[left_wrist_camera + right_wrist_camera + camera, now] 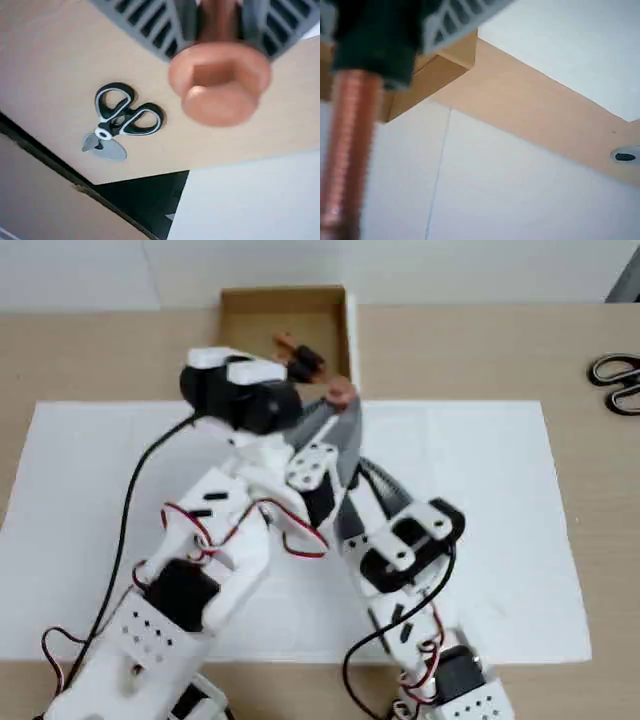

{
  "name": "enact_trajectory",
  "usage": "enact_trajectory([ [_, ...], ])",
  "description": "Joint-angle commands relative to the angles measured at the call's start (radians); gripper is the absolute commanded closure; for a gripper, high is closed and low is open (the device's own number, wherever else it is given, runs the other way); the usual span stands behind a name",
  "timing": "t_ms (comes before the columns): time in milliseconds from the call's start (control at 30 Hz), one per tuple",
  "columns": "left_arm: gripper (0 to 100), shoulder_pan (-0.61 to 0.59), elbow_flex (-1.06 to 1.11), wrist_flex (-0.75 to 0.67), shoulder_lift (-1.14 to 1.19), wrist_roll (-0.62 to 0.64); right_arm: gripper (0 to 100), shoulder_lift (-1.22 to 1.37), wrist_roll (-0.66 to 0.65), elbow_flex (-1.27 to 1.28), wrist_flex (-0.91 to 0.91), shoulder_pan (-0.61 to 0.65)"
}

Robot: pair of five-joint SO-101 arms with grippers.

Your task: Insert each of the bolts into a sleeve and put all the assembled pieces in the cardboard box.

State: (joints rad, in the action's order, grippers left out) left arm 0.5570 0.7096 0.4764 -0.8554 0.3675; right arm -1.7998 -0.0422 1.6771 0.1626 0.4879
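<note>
Left end effector [217,20] is clenching bolt [220,85], right end effector [380,25] grasping sleeve [372,45]; insertion seemingly done, drop into cardboard box [283,292] coming next.

I see the cardboard box [283,302] at the desk's [480,350] far side, an orange bolt [286,342] in a black sleeve [306,362] within; a second bolt [341,392] runs through a second sleeve [375,40] beside its corner.
</note>
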Motion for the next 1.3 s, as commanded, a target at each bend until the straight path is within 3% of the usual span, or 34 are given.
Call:
enact_trajectory([
  [0,100,0.006,-0.071,-0.002,-0.032,-0.025,99.5,-0.01,-0.008,0.006,0.004,-0.004],
  [333,100,0.006,-0.064,-0.002,-0.029,-0.044,99.5,-0.01,-0.009,0.006,0.004,-0.004],
  [567,100,0.011,-0.064,-0.08,-0.029,-0.176,99.5,-0.013,-0.009,0.006,-0.004,-0.002],
  [800,100,0.011,-0.07,-0.091,-0.035,-0.176,99.5,-0.013,-0.132,0.006,-0.117,-0.001],
  [1000,100,0.011,-0.065,-0.089,-0.037,-0.175,99.5,-0.013,-0.138,0.006,-0.133,-0.002],
  [1133,100,0.012,-0.062,-0.084,-0.037,-0.173,99.5,-0.013,-0.137,0.006,-0.133,-0.002],
  [1267,100,0.031,-0.062,0.015,-0.037,-0.172,99.5,-0.013,-0.137,0.006,-0.128,-0.002],
])
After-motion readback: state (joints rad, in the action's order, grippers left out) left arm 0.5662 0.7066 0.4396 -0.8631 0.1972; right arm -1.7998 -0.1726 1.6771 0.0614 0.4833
